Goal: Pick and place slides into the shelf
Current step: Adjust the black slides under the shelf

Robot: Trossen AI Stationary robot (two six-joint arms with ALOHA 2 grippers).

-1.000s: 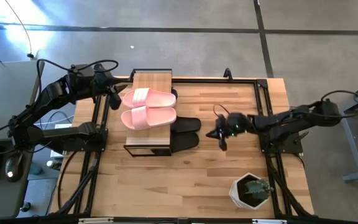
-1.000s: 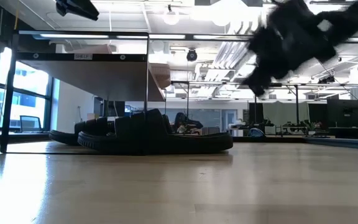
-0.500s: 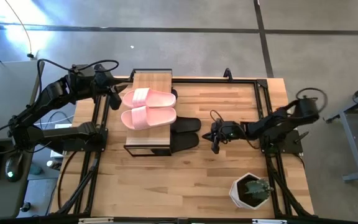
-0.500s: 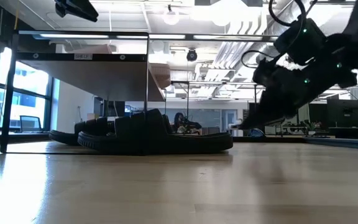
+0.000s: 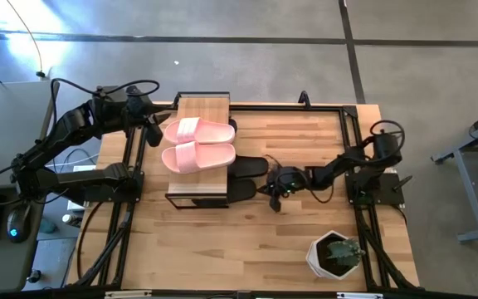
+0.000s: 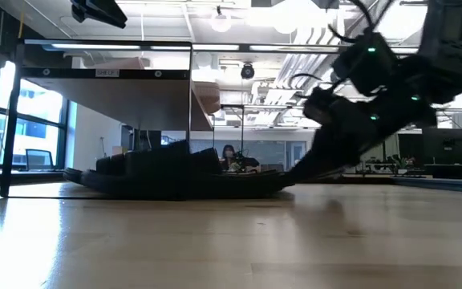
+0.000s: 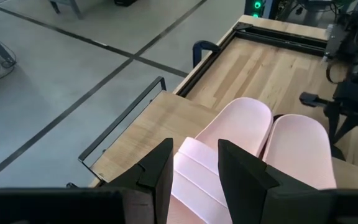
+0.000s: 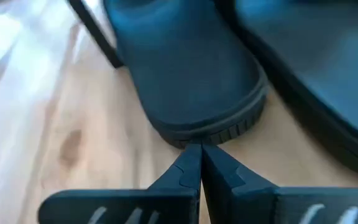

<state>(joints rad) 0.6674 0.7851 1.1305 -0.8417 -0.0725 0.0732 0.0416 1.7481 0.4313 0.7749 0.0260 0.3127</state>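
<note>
A: High view. The pink slides (image 5: 197, 144) are lying side by side on the plank top of the shelf (image 5: 202, 107), long axes running across the plank, toes pointing toward the left arm's side. The left gripper (image 5: 150, 129) is sitting at their toe ends, just off the shelf's edge.

B: And the black slides (image 5: 247, 176)?

A: Only two heel ends are sticking out from under the shelf, pointing at the right gripper (image 5: 274, 193), which is sitting low on the table (image 5: 305, 224) just beyond the nearer heel. The rest of them is hidden by the plank. A potted plant (image 5: 335, 254) is standing well apart, below and to the right of that gripper.

B: Low view?

A: The black slides (image 6: 175, 172) are showing as a dark flat mass under the shelf (image 6: 103, 76), long axes level. The separate sandals are hard to make out. The right gripper (image 6: 295, 172) is slanting down, its tip at the heel edge.

B: Left wrist view?

A: The left gripper (image 7: 194, 167) is standing partly open, fingers (image 7: 241, 177) on either side of the near pink strap. Whether the pads are touching it, I cannot tell. The pink slides (image 7: 253, 146) are pointing toward it, and their toe ends are cut off by the frame.

B: Right wrist view?

A: The right gripper (image 8: 199, 167) is fully closed, holding nothing, its tip touching or just short of the rounded heel of one black slide (image 8: 191, 74). A second black slide is lying beside it, mostly cut off.
</note>
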